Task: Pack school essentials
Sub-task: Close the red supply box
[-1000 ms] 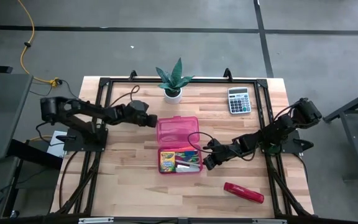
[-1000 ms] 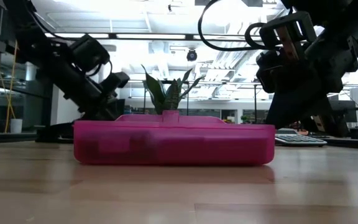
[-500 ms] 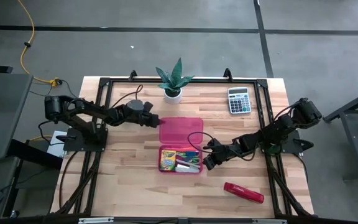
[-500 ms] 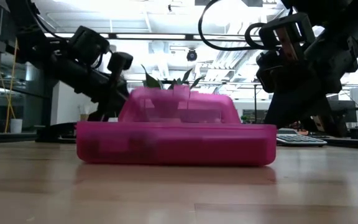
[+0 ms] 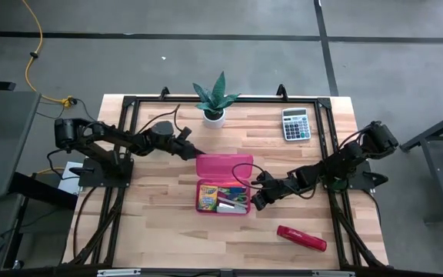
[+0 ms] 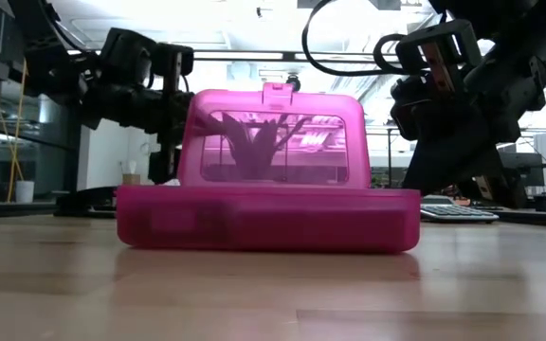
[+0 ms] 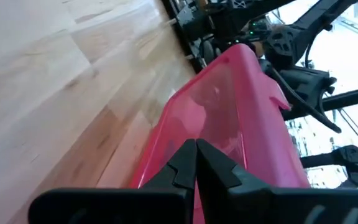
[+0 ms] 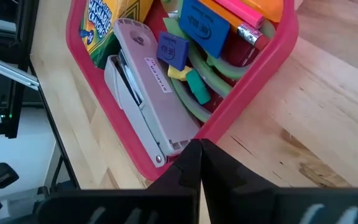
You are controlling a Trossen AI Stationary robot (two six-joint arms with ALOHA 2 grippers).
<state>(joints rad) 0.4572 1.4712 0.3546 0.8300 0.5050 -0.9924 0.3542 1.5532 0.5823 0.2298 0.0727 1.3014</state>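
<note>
The pink pencil case's tray [image 5: 223, 208] lies at mid-table, and its lid [image 6: 268, 137] stands nearly upright on the hinge along the far side. In the tray lie the yellow-green crayon box [image 8: 104, 25], a grey-white piece [image 8: 142, 93], the blue eraser [image 8: 173, 50], green scissor handles [image 8: 197, 99], the pink marker [image 8: 253, 9] and the pencil's end [image 8: 250, 34]. My left gripper [image 5: 193, 153] is shut at the lid's left far side. My right gripper [image 5: 255, 203] is shut at the tray's near right corner. My left gripper pushes with its shut fingertips [image 7: 196, 149] against the lid's outer face [image 7: 229, 106], near its left edge. It comes from the table's left, slanting slightly down. The lid stands tilted up on its hinge. My right gripper's shut fingertips [image 8: 199, 149] are against the tray's outer wall [image 8: 229, 115] at the near right corner, slanting down from the table's right. The tray lies flat on the table.
A potted plant [image 5: 213, 100] stands at the far edge behind the case. The grey calculator [image 5: 296, 123] lies at the far right, the red stapler [image 5: 301, 238] at the near right. Black frame rails [image 5: 125, 131] run along both sides. Bare wood lies left of the case.
The lid has swung up from lying flat on the table beyond the tray to standing nearly upright; the tray stayed in place. My left gripper moved right and slightly up behind the lid.
</note>
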